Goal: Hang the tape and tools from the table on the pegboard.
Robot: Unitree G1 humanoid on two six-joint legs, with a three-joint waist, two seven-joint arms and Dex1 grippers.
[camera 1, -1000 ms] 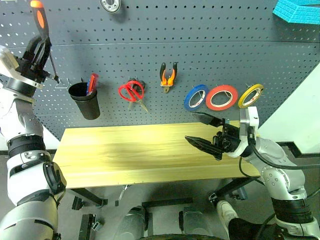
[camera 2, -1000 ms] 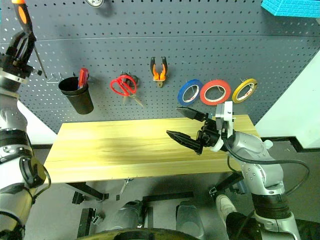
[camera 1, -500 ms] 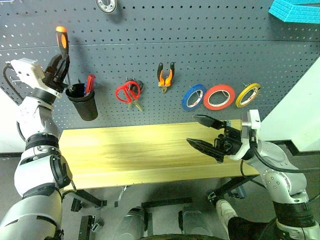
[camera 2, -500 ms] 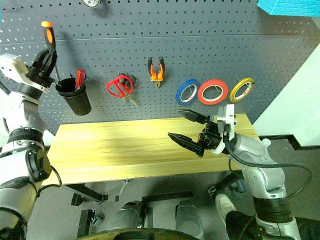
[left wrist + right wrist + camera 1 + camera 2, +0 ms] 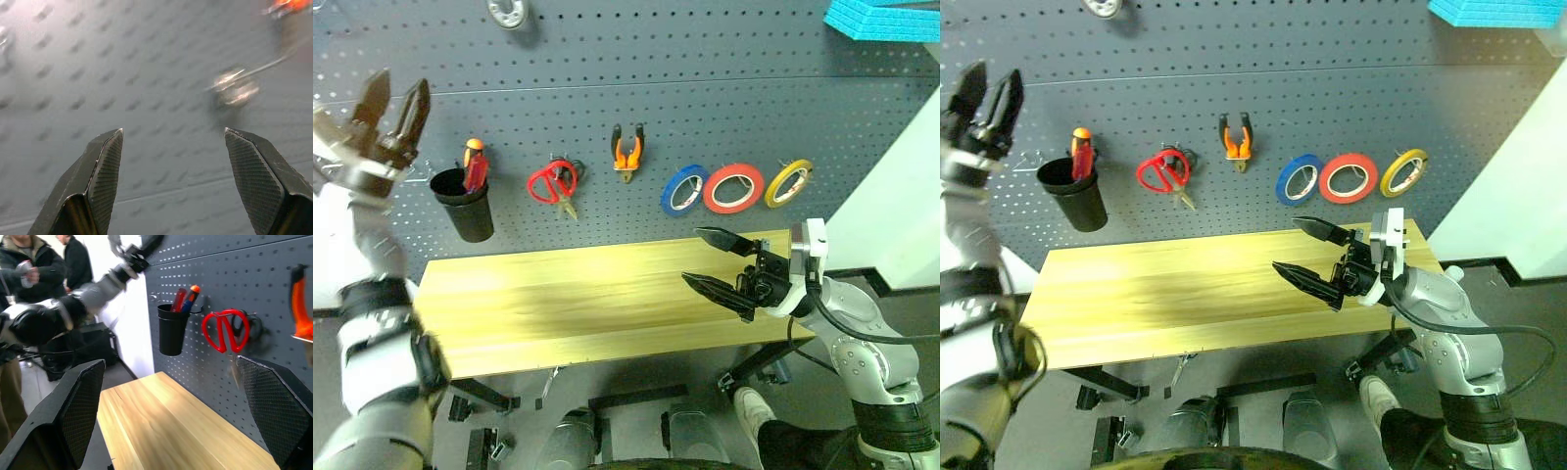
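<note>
A: Head views first. Where's the screwdriver (image 5: 474,164)?
B: Standing in the black cup (image 5: 465,206) on the pegboard (image 5: 705,88), orange handle up, long axis near upright, tip hidden inside (a red item sits beside it).

A: The left gripper (image 5: 391,108)?
B: Up against the board above and left of the cup, fingers apart, nothing between them.

A: The other tools?
B: Red scissors (image 5: 553,183) hang blades down; pliers (image 5: 626,152) hang handles up. Blue roll (image 5: 685,189), red roll (image 5: 734,188) and the tape (image 5: 789,182) hang in a row to the right. The table (image 5: 558,304) is bare.

A: The right gripper (image 5: 722,264)?
B: Over the table's right end, fingers spread wide, empty.

A: Left wrist view?
B: Both fingers (image 5: 105,166) apart before the blurred board.

A: Right wrist?
B: Cup, screwdriver and scissors on the board; two people (image 5: 29,269) stand beyond the table's far end.
</note>
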